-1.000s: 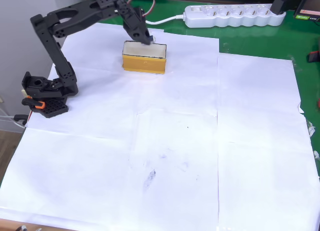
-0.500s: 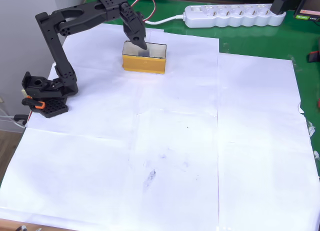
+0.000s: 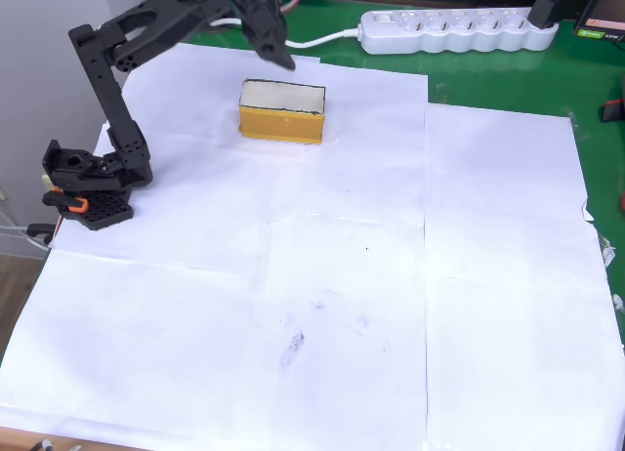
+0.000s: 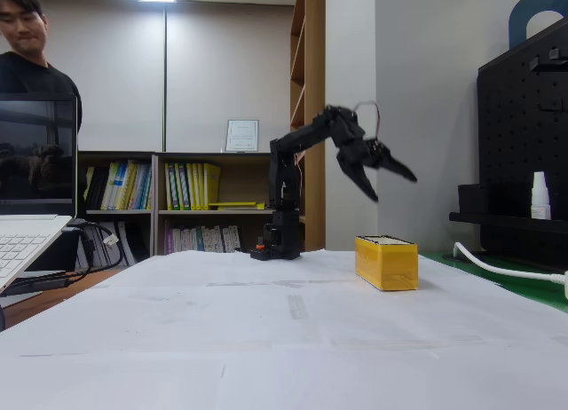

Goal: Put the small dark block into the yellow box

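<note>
The yellow box (image 3: 282, 125) stands on the white paper at the upper left of the overhead view, its cream top facing up. In the fixed view the yellow box (image 4: 386, 264) sits right of centre. My black gripper (image 4: 393, 187) hangs open well above the box, its two fingers spread with nothing between them. Seen from overhead, the gripper (image 3: 274, 49) is just beyond the box's far edge. The small dark block is hidden from sight.
A white power strip (image 3: 454, 29) lies on the green table at the top. The arm's base (image 3: 88, 183) stands at the paper's left edge. In the fixed view a laptop (image 4: 27, 232) is at the left with a person behind it.
The gripper was down at the box's top and has risen away from it, toward the top of the overhead view. The box has not moved.
</note>
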